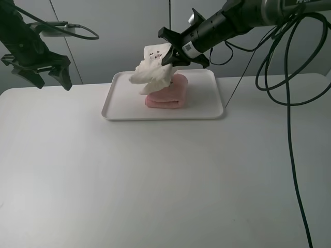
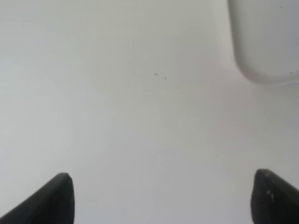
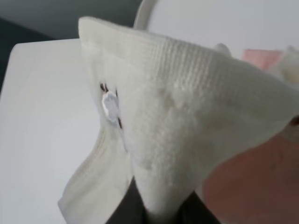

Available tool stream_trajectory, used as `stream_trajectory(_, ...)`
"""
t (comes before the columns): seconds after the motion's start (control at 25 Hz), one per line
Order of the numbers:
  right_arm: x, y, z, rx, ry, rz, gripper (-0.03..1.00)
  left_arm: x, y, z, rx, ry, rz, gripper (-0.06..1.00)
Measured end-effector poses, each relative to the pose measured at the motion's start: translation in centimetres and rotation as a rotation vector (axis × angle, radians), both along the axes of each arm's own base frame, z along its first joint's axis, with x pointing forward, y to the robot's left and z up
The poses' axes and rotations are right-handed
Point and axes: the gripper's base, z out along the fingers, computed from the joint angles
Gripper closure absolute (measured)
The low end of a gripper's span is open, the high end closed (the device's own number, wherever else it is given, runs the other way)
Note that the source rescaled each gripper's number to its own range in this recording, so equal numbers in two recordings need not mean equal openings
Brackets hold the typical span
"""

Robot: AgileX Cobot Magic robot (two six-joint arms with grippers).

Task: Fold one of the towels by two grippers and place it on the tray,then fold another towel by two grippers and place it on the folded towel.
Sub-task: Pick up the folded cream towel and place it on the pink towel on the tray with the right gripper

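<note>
Right gripper [image 1: 173,56]: jaws clamped on the cream towel [image 1: 152,72], pinching a bunched fold of it. Towel hangs crumpled from the jaws, in the air above the tray [image 1: 116,106], its lower edge at or just over the pink towel [image 1: 166,96]; contact can't be confirmed. In the right wrist view the cream towel [image 3: 187,130] fills most of the frame, with a small embroidered animal face on it and a strip of the pink towel [image 3: 261,58] visible behind it.

Tray contents: pink towel only, folded into a compact stack, lying flat toward the tray's centre-right. Tray sits on the white desk [image 1: 155,186], toward the far edge.

Left gripper [image 1: 40,68]: jaws spread wide, nothing between them, raised above the desk well left of the tray. Left wrist view shows both fingertips [image 2: 53,200], bare desk [image 2: 140,116] and one rounded tray corner [image 2: 261,42].
</note>
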Motion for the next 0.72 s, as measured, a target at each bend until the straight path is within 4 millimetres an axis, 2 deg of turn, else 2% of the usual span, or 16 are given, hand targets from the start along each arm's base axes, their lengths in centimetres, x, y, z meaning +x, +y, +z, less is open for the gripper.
stream_trajectory(0.28,0.8,-0.3,-3.5,-0.049,0.038,-0.050,0.90,-0.1,-0.1,0.0,-0.006,0.007,0.001,-0.03)
stream_trajectory(0.48,0.9,-0.5,-4.2,-0.088,0.024,-0.047,0.88,-0.1,-0.1,0.0,-0.007,0.009,0.001,-0.03)
stream_trajectory(0.56,1.0,-0.6,-4.2,-0.092,0.016,-0.052,0.74,-0.1,-0.1,0.0,-0.008,0.009,0.002,-0.03)
stream_trajectory(0.64,1.0,-0.6,-4.2,-0.096,0.013,-0.051,0.52,-0.1,-0.1,0.0,-0.008,0.009,0.002,-0.03)
stream_trajectory(0.72,1.0,-0.6,-4.4,-0.105,0.015,-0.046,0.26,-0.1,-0.1,0.0,-0.008,0.009,0.002,-0.03)
